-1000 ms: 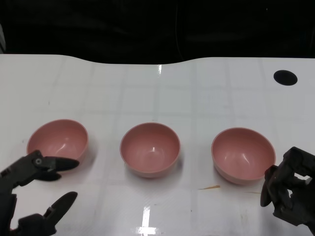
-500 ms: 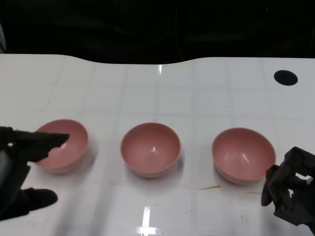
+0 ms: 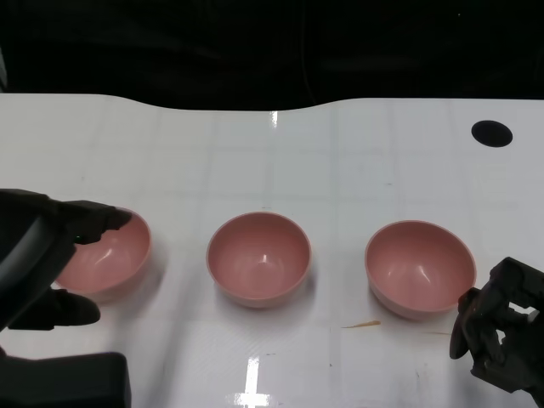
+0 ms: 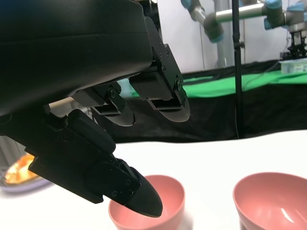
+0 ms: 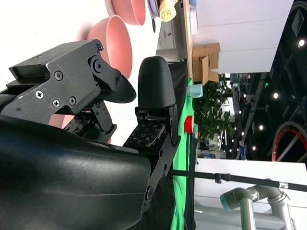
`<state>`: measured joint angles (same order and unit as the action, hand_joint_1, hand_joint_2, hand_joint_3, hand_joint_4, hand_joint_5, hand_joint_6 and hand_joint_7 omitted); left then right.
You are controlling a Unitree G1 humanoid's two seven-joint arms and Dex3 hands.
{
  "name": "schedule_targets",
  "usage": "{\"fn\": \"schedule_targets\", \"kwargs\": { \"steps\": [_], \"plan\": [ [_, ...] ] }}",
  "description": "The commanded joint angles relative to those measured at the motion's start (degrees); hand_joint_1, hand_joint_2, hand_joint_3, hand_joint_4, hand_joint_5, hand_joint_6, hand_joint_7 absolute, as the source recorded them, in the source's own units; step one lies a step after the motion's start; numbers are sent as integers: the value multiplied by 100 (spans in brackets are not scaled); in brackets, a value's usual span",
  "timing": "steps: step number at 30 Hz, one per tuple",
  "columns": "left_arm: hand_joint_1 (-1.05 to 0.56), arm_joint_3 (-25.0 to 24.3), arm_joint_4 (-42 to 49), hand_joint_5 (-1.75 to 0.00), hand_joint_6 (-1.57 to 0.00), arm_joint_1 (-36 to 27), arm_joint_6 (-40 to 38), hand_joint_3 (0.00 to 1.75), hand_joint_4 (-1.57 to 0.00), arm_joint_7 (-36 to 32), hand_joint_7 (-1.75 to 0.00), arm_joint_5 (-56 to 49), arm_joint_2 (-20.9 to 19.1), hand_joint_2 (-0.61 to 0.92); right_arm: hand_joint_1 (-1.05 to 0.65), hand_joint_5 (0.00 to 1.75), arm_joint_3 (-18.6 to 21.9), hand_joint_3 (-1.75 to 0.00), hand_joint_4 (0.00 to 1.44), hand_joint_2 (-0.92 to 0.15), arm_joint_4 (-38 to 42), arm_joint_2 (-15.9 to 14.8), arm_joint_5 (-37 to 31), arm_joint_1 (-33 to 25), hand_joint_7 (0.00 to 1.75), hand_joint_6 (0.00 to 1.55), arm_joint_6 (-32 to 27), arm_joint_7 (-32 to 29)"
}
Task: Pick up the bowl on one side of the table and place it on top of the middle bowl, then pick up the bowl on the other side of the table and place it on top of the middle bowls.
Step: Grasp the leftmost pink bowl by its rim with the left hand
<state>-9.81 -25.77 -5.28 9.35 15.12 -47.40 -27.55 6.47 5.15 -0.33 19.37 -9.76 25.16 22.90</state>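
The left hand [image 3: 51,255] has moved in from the near-left corner of the desk [image 3: 280,161] over the last second. It now stands at the left bowl [image 3: 106,259], fingers [image 3: 98,219] spread wide. One finger only overlaps the bowl in the head view, held well above it; another is held toward the near side. It holds nothing and is not in contact with the rim. The left wrist view shows the fingers apart, with a fingertip in front of that bowl.

The left bowl sits where it was, upright on the desk and well apart from the middle bowl [image 3: 259,257]. The middle bowl and the right bowl [image 3: 420,266] are likewise unmoved, all three in a row across the desk.

The right hand [image 3: 501,331] remains at the near-right corner, just beside the right bowl. Its fingers are curled inward around nothing.

Assessment: the first pick is being set up on the left side; no bowl is lifted or stacked. The next step calls for turning the hand down and lowering it to the rim. A shallow pinch on a smooth bowl risks tilting or slipping
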Motion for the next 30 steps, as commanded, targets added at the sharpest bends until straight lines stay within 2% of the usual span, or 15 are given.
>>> {"fn": "schedule_targets", "kwargs": {
  "steps": [1,10,20,24,30],
  "plan": [
    [-67,263,400,-2,-78,116,48,1,-79,-196,0,12,-92,73,-4,161,10,-103,95,-63,-31,-6,30,-18,134,90,36,2],
    [-70,879,1071,0,-71,82,-208,2,-73,-568,0,-177,53,83,-4,160,8,-104,96,-63,-12,-23,103,-18,132,91,46,87],
    [-67,1251,2221,0,-72,351,-28,0,-74,-1354,0,-126,-109,84,-5,160,4,-107,97,-60,46,66,-14,-68,132,93,221,-14],
    [-66,1276,2295,0,-72,430,8,0,-74,-1633,0,-184,-235,84,-5,160,13,-108,96,-60,112,44,-30,-61,132,92,304,15],
    [-69,1291,2067,0,-72,505,-94,1,-74,-1661,0,-255,-356,87,-5,160,1,-108,95,-60,131,37,22,-43,134,90,311,64]
  ]
}}
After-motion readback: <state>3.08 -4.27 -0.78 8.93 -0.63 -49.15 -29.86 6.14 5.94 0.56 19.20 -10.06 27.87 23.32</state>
